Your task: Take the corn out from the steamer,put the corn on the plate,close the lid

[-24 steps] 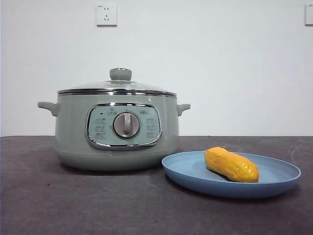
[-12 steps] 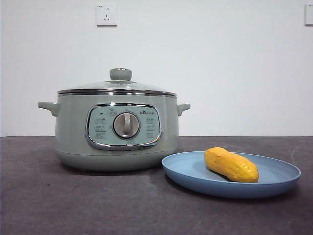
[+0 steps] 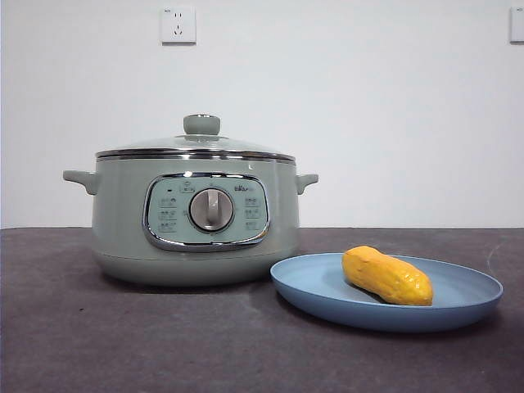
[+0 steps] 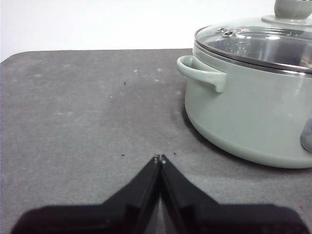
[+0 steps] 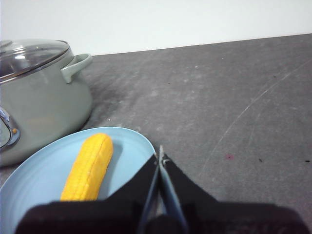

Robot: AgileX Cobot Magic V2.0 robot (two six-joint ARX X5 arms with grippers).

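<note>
with the corn [image 3: 386, 276] on the plate [image 3: 458, 307] and the lid [image 3: 196, 146] seated on the steamer [image 3: 119, 221], both grippers, left [image 4: 159, 159] and right [image 5: 160, 157], jaws closed on nothing, should just stay clear.

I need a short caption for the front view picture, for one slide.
Task complete: the corn lies on the blue plate beside the steamer, lid closed.
</note>
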